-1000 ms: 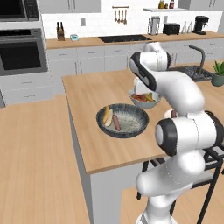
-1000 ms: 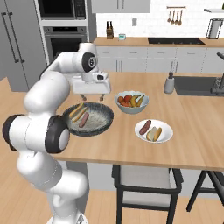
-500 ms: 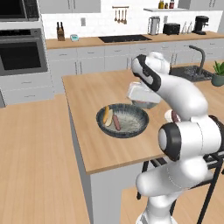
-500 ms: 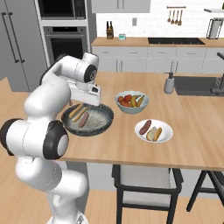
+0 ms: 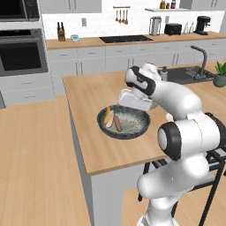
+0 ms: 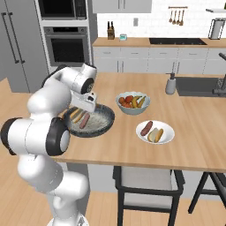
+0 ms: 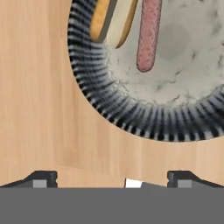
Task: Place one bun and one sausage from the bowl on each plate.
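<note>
Here we hover our gripper [image 7: 112, 179], fingers apart and empty, at the bowl [image 7: 131, 118] rim, lined up toward the sausage [image 7: 148, 35] beside the bun [image 7: 111, 19].

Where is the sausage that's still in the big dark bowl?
The sausage lies inside the dark bowl near the island counter's left end in the right base view, right beside the bun, left of the fruit bowl.

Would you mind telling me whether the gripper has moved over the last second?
Yes. The gripper has swung away from the fruit bowl toward the dark bowl, and now sits above its rim and the counter.
</note>
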